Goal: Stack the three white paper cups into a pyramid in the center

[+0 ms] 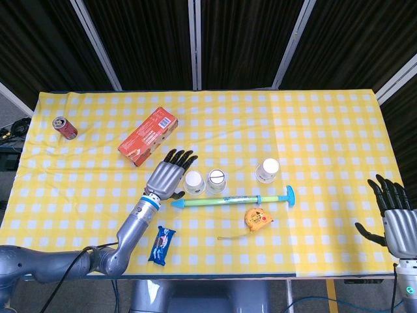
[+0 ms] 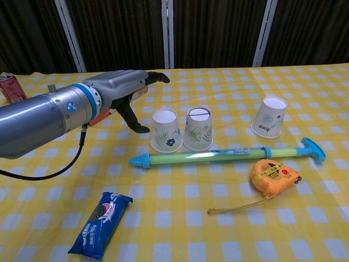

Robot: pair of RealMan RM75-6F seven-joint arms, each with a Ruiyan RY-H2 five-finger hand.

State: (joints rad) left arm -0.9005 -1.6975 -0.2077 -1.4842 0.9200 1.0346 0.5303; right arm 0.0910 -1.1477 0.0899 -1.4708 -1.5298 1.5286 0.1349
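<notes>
Three white paper cups stand upside down on the yellow checked cloth. The left cup (image 1: 194, 182) (image 2: 166, 129) and the middle cup (image 1: 217, 180) (image 2: 198, 128) stand side by side, touching or nearly so. The third cup (image 1: 267, 170) (image 2: 269, 117) stands apart to the right. My left hand (image 1: 168, 175) (image 2: 124, 93) hovers just left of the left cup, fingers spread, holding nothing. My right hand (image 1: 395, 215) is at the table's right edge, fingers spread and empty; it does not show in the chest view.
A green and blue tube (image 1: 232, 199) (image 2: 226, 156) lies just in front of the cups. An orange tape measure (image 1: 257, 218) (image 2: 275, 176), a blue cookie packet (image 1: 161, 244) (image 2: 101, 223), a red box (image 1: 148, 136) and a soda can (image 1: 64, 128) (image 2: 11, 87) lie around.
</notes>
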